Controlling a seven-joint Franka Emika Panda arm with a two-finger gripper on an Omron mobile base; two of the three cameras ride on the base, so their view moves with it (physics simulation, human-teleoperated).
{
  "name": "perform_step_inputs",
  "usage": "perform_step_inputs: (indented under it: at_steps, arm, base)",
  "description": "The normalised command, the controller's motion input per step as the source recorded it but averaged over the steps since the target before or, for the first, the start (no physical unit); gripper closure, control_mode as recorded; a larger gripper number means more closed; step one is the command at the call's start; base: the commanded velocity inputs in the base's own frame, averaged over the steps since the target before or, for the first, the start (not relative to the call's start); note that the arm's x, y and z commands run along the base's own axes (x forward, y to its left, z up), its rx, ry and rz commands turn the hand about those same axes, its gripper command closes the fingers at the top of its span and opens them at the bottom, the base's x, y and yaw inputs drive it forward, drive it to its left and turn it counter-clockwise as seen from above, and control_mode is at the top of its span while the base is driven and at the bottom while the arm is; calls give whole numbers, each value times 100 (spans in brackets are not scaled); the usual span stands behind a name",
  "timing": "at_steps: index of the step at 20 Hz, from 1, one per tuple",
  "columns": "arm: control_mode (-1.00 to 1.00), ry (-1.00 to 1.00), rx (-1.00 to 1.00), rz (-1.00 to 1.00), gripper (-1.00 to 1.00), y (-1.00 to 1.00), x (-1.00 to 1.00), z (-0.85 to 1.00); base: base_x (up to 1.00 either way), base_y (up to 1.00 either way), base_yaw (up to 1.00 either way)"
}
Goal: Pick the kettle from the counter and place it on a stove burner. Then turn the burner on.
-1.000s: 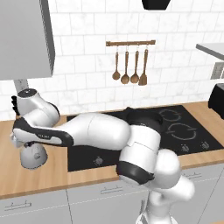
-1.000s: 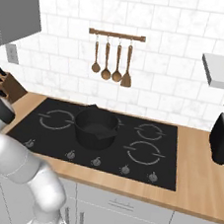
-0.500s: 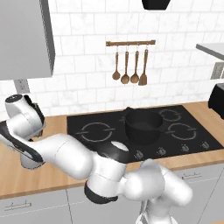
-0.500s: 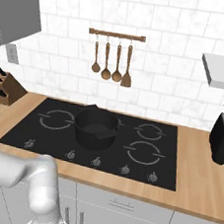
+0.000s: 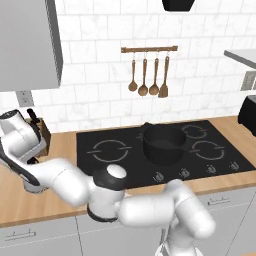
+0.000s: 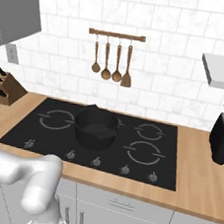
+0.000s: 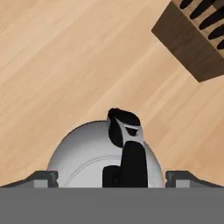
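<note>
We see the counter, a light wood slab over grey cabinet fronts. Set into it is the black cooktop, with a wide black pot on the glass. On the wood stand the kettle, a knife block near it, and a toaster far right.

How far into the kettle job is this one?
Early. Nothing looks done: the kettle sits on the counter beside the knife block. In hand: the open gripper straddles it from above, not yet closed. Left: grasp, carry to a stove burner, switch it on.
</note>
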Motion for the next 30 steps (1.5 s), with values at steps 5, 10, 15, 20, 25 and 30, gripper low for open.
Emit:
perform_step_inputs:
  at_steps: [5,10,15,20,25,30]
  arm:
    - [-100,-1,-1,1,100,0,-14,-14]
    - [-100,-8,0,0,100,-23,-52,-13]
    - [-100,-58,-13,0,100,-64,-70,-3]
    - [-100,-76,-19,0,100,-99,-48,0]
    - [-100,-46,-13,0,100,-100,0,0]
    - [-100,-17,0,0,100,-100,31,0]
  base:
    - [0,0,0]
    - [0,0,0]
    - [0,0,0]
    - [0,0,0]
    - [0,0,0]
    - [0,0,0]
